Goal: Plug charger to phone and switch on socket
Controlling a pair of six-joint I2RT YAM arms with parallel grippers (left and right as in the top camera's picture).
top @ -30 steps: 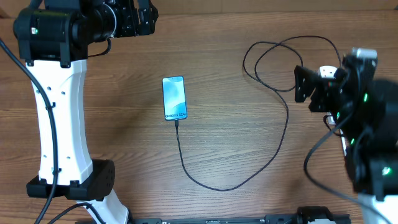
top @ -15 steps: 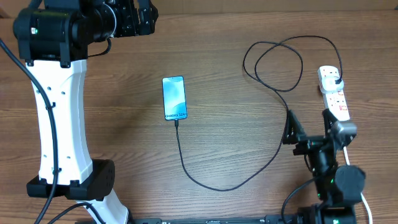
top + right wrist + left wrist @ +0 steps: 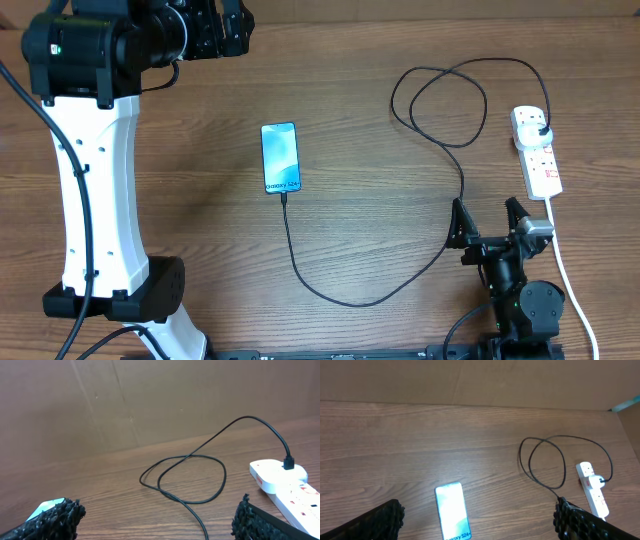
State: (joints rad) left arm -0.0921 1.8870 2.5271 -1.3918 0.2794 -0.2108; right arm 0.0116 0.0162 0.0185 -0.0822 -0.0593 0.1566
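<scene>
The phone lies face up mid-table with a light-blue screen; it also shows in the left wrist view. The black charger cable runs from the phone's near edge, curves right, loops at the back and ends in a black plug in the white power strip. The loop and the strip show in the right wrist view. My right gripper is open and empty, low at the front right near the cable. My left gripper is open and empty, high at the back left.
The strip's white cord runs toward the front right edge. The left arm's white column and base stand at the left. A brown cardboard wall backs the table.
My right arm has pulled back from over the power strip, down toward the front right edge. The strip is now uncovered. The left arm, phone and cable have not moved.
</scene>
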